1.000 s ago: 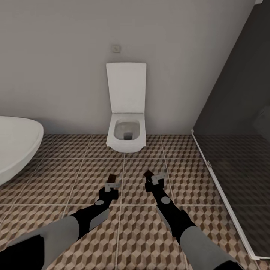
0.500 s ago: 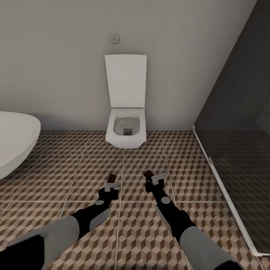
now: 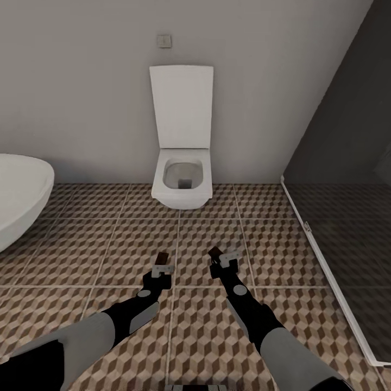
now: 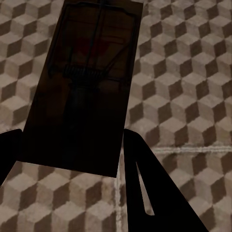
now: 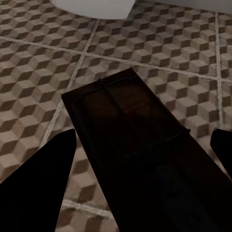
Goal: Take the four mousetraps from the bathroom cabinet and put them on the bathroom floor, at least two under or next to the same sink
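Left gripper (image 3: 161, 267) clamped on a mousetrap (image 4: 82, 82); right gripper (image 3: 227, 257) clamped on a second mousetrap (image 5: 145, 159). Both held above the bathroom floor (image 3: 81, 255), facing the toilet (image 3: 182, 182); bathtub (image 3: 19, 198) at left, shower enclosure (image 3: 347, 228) at right. Since 1.0 s ago: view shifted, grips unchanged.

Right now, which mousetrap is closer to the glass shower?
The mousetrap in the right gripper: that mousetrap is on the shower's side. The other mousetrap, in the left gripper, is toward the bathtub.
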Tool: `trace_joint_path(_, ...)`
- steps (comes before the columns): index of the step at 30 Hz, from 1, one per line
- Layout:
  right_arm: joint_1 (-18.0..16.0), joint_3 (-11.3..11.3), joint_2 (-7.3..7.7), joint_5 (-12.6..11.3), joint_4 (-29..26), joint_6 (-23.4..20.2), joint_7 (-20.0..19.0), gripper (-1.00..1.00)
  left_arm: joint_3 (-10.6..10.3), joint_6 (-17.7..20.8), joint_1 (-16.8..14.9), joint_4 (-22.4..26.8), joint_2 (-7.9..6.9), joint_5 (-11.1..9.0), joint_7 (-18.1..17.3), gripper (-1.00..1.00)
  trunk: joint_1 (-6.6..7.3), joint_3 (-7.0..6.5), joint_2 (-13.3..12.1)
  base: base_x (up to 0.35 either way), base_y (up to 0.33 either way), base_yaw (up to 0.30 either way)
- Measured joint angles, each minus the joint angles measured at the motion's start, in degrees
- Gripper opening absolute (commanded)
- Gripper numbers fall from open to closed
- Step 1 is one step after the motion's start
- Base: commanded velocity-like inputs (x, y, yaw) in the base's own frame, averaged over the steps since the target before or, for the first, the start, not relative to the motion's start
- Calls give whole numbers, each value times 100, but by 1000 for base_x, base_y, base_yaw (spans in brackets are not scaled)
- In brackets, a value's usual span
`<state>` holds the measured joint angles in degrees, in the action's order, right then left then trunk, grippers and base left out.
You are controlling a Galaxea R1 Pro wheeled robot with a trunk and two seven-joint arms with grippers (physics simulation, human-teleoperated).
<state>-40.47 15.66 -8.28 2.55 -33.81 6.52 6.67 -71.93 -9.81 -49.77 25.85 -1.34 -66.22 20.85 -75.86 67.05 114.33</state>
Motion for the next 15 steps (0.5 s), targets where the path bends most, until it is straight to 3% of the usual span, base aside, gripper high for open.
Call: trace_joint_path(15,0,2,0,0,0,4,0,-100,0,0,-3,1,0,0,0,-100,-330,388,602,0,0,0)
